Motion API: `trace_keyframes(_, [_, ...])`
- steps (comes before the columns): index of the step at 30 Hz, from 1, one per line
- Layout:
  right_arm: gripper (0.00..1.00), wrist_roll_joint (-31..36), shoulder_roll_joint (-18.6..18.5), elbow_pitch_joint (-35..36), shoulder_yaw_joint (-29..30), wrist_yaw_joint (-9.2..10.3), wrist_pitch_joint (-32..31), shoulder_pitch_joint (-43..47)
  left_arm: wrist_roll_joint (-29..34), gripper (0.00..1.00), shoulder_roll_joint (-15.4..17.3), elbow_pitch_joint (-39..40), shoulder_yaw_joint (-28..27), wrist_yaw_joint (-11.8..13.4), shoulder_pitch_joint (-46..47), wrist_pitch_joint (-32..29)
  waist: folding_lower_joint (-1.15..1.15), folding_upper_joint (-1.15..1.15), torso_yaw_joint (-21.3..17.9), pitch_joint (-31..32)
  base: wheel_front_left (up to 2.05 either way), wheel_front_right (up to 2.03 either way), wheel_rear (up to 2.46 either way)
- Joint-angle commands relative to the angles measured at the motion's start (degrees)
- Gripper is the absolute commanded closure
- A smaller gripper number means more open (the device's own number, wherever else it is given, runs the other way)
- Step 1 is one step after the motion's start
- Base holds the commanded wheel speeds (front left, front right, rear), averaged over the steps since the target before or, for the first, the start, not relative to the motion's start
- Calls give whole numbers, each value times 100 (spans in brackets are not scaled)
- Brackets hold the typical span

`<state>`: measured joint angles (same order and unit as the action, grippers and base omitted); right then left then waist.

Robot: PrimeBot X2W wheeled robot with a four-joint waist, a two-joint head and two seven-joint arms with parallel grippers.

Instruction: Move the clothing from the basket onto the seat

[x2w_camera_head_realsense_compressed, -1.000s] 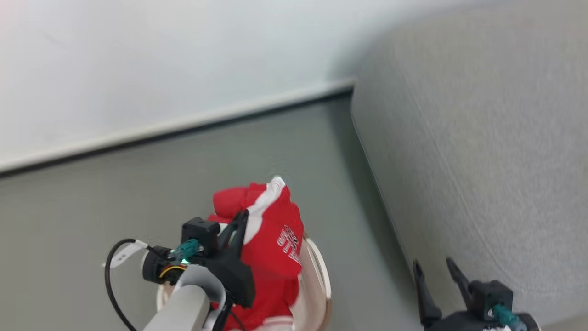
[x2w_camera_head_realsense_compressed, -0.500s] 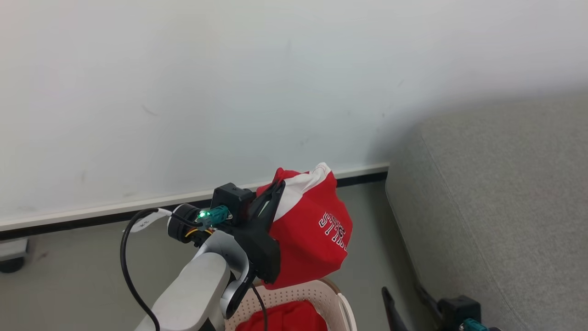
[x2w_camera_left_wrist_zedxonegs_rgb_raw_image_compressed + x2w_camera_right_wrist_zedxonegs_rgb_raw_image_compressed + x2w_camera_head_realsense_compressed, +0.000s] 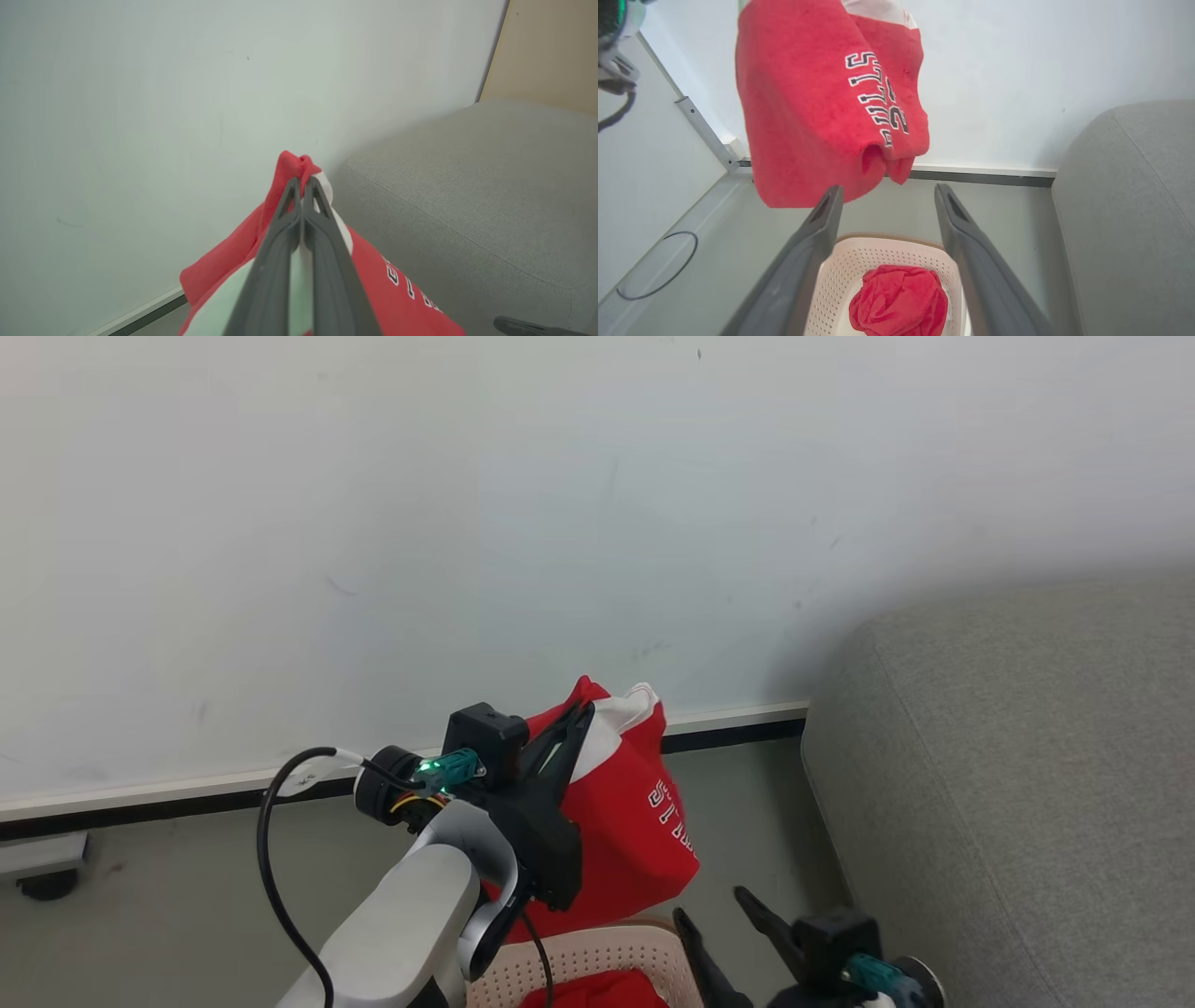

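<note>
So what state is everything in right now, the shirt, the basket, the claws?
shirt, lifted, hanging from the left gripper
left gripper, shut on shirt
right gripper, open, empty
basket, upright on floor, holds red cloth
red cloth, bunched in basket
seat, bare where visible

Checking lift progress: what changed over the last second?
The left gripper lifted the shirt up off the basket; it now hangs clear above. The view also tilted up. Unchanged: left gripper shut on the shirt, right gripper open and empty, red bundle in the basket.
</note>
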<state>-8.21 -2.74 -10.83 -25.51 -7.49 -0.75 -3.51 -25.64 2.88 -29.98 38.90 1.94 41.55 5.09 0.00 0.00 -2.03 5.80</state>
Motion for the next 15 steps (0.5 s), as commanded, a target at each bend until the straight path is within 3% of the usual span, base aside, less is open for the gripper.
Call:
trace_keyframes(1, [0, -84, -10, -48, -146, 0, -2, -169, -59, 100, 2, -27, 56, -7, 120, 4, 0, 0, 13, -2, 0, 0, 0])
trace_keyframes(15, [0, -312, -9, -493, -220, 0, 77, -761, -584, 100, -1, 229, 793, -95, 238, -298, 0, 0, 305, 70, 0, 0, 0])
